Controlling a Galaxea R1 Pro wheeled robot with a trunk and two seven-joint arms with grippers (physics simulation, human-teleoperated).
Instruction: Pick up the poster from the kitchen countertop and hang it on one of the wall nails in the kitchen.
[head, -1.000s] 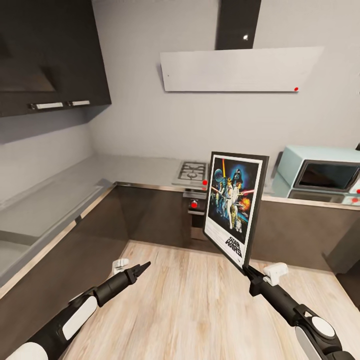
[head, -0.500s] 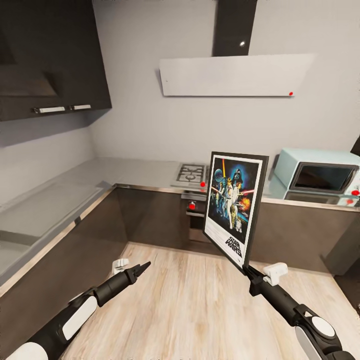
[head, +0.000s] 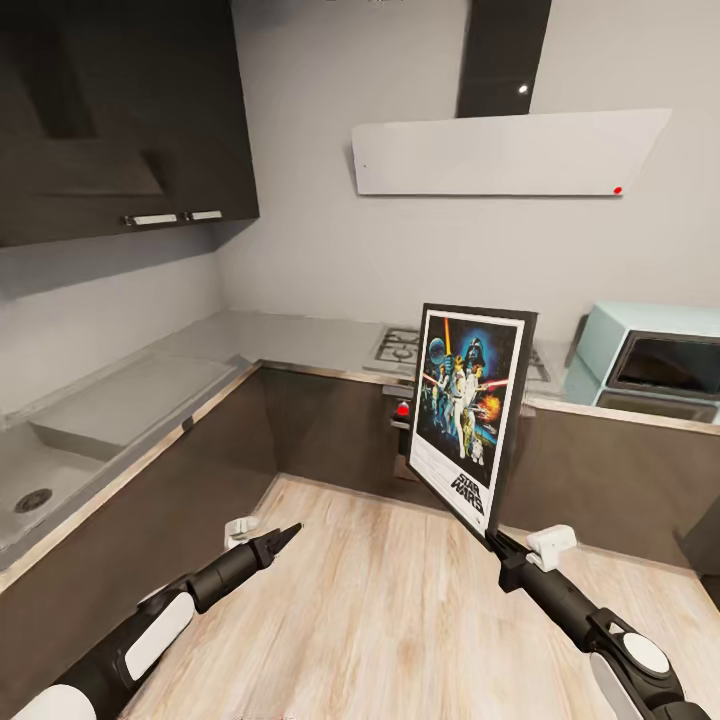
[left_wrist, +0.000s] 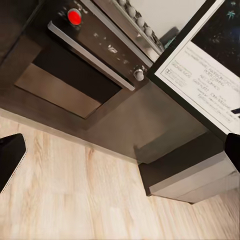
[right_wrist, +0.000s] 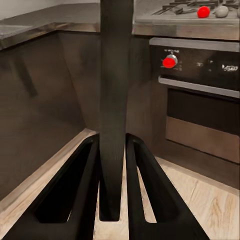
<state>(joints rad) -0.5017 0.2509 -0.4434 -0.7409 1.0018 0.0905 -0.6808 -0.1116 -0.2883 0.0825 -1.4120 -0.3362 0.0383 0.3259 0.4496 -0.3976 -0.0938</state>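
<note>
The poster (head: 468, 400) stands upright over the wooden floor, its Star Wars artwork facing me. My right gripper (head: 497, 541) is shut on its lower right corner. In the right wrist view the poster (right_wrist: 116, 100) is a dark edge-on strip clamped between the two black fingers (right_wrist: 82, 192). My left gripper (head: 282, 536) hovers low at the left, open and holding nothing; its fingers (left_wrist: 10, 159) sit wide apart in the left wrist view, where the poster's white lower border (left_wrist: 200, 65) also shows. The grey kitchen countertop (head: 290, 340) runs behind. I cannot make out any wall nails.
A steel hob (head: 400, 347) sits in the countertop above an oven (left_wrist: 75, 65) with a red knob. A teal microwave (head: 655, 360) stands at the right, a white hood (head: 510, 152) hangs above, dark wall cabinets (head: 120, 110) and a sink (head: 35, 497) lie left.
The whole head view has swung left, so the hood, hob and microwave sit further right and the sink has come into view. Both arms and the held poster keep their places.
</note>
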